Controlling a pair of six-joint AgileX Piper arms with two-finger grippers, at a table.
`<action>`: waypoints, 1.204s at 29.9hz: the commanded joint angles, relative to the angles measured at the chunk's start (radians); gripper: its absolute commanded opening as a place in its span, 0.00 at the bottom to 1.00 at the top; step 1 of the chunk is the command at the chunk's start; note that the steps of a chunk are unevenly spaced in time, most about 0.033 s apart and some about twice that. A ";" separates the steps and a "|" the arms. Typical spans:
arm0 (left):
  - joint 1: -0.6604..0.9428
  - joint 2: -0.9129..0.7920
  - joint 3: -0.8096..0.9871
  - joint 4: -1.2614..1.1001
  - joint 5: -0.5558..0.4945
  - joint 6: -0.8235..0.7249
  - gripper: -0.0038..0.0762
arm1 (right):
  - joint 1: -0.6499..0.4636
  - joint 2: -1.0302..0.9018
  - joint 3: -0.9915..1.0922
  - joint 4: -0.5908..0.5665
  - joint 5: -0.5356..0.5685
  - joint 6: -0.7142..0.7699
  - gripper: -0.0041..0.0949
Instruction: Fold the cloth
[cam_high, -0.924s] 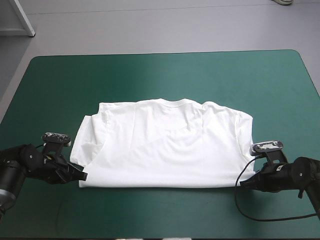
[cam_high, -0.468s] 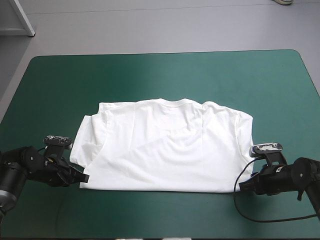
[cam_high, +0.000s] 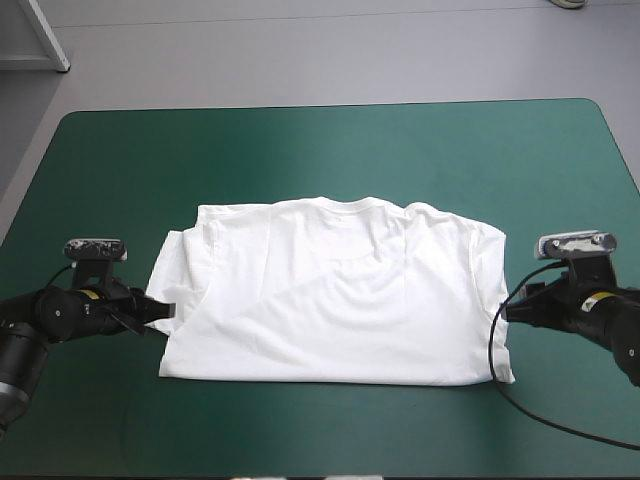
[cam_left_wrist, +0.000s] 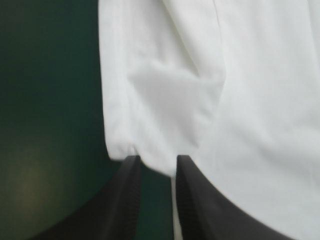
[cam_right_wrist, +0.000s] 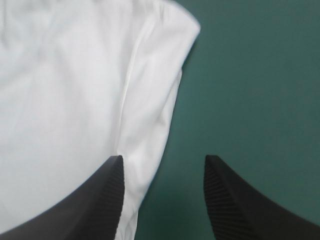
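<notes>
The white T-shirt (cam_high: 340, 290) lies flat on the teal-green cover, folded over, collar toward the far edge. My left gripper (cam_high: 165, 313) hovers above the shirt's left side edge. In the left wrist view its black fingers (cam_left_wrist: 131, 172) are part open, and a fold of the T-shirt (cam_left_wrist: 165, 95) dips between their tips at the left gripper (cam_left_wrist: 156, 161). My right gripper (cam_high: 510, 308) hovers at the shirt's right side edge. It stands open (cam_right_wrist: 162, 162), with the T-shirt's (cam_right_wrist: 65, 90) hem beside one finger and bare cover between the tips.
The teal-green cover (cam_high: 320, 160) stretches wide beyond the shirt on the far side and at the near edge. A black cable (cam_high: 520, 395) curves over the table near the shirt's near right corner.
Both grippers have moved from the shirt's near corners toward the far edge, along its side edges. The shirt itself lies as before.
</notes>
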 joint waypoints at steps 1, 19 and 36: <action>0.010 0.019 -0.076 -0.026 -0.121 -0.051 0.36 | -0.007 -0.013 -0.114 0.009 -0.103 0.001 0.51; 0.117 0.429 -0.253 -0.211 -0.104 0.072 0.56 | -0.007 -0.013 -0.203 0.047 -0.129 -0.033 0.50; 0.117 0.513 -0.253 -0.214 -0.049 0.155 0.07 | -0.007 -0.013 -0.203 0.097 -0.111 -0.045 0.45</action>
